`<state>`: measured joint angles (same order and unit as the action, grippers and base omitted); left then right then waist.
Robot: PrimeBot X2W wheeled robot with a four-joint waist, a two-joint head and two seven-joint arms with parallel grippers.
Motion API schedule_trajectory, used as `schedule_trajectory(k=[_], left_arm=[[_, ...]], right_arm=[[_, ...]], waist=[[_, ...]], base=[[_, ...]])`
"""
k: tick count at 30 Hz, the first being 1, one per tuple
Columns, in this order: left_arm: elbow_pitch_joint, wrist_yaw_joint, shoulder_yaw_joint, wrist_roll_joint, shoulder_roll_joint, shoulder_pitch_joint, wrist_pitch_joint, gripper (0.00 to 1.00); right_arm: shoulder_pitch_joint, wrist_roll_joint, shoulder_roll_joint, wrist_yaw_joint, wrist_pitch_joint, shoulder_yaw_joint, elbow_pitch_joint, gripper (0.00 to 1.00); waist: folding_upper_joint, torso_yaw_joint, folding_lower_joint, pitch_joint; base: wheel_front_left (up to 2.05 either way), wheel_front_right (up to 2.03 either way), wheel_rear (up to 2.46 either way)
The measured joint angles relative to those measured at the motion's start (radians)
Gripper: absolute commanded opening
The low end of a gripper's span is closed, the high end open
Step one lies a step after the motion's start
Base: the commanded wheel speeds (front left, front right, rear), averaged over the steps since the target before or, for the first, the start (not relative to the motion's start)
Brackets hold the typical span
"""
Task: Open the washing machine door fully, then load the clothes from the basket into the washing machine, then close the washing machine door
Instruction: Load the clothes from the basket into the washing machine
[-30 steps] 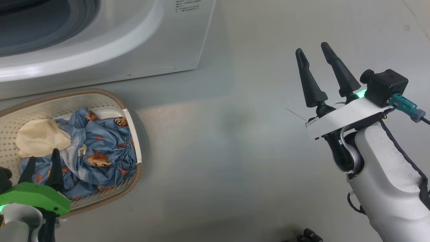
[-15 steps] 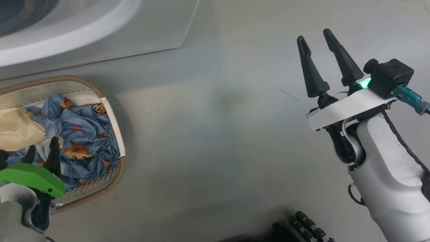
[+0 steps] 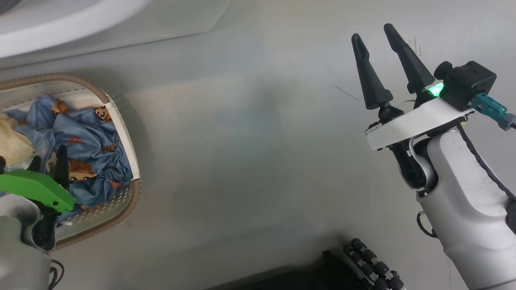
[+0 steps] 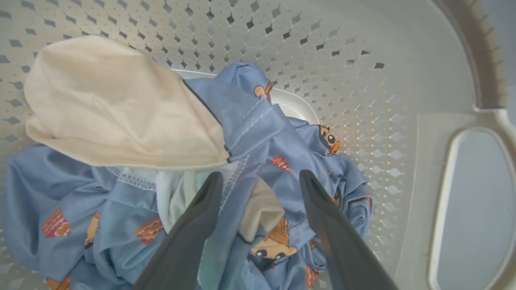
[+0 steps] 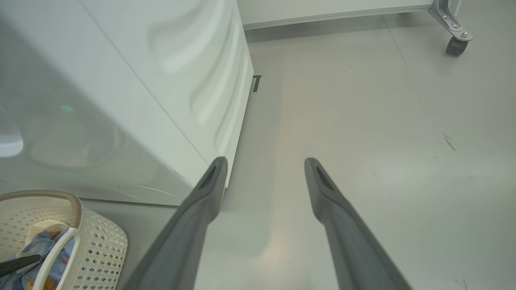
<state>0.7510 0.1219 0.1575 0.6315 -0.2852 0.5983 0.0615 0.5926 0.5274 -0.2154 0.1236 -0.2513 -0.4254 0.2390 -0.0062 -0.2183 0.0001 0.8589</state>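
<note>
Left side, floor level. Basket (image 3: 130, 196) sits on the grey floor (image 3: 250, 161), just near of the washer (image 3: 60, 24), whose white front runs along the far-left corner of the head view. Brown rim, perforated cream wall, one handle loop on its right end.

Clothes (image 4: 258, 121) lie heaped inside the basket: blue fabric with small brown-orange figures, bunched toward the right end. Cream cloth (image 4: 113, 108) lies on top at the far left of the heap. A strip of white with stitched hem shows under its edge.

Left gripper (image 4: 261, 177) is down in the basket, jaws spread wide. A ridge of blue fabric and a small cream fold lie between the fingers. Nothing is pinched. Cannot tell if the tips touch the cloth.

Right gripper (image 3: 373, 33) is at the right, well apart from the basket, above bare floor. Jaws are spread and empty, fingers pointing far. The right wrist view looks past the washer's near right corner and side panel.

A caster (image 5: 455, 44) on a metal leg stands far right. Black ribbed rollers (image 3: 371, 266) show at the near edge.
</note>
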Motion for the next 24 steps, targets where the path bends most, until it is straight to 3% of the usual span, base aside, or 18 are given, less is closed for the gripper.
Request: schedule_trajectory(k=[12,24], left_arm=[[0.100,0.000,0.015,0.003,-0.043,0.086,0.028,1.00],[0.198,0.000,0.035,0.012,-0.040,0.139,0.072,1.00]], right_arm=[[0.018,-0.009,0.011,0.000,0.000,-0.007,-0.003,1.00],[0.026,-0.009,0.025,0.000,0.000,-0.003,0.000,1.00]], waist=[[0.0000,-0.023,0.0000,0.054],[0.0000,-0.047,0.0000,0.063]], base=[[0.00,0.00,0.00],[0.00,0.00,0.00]])
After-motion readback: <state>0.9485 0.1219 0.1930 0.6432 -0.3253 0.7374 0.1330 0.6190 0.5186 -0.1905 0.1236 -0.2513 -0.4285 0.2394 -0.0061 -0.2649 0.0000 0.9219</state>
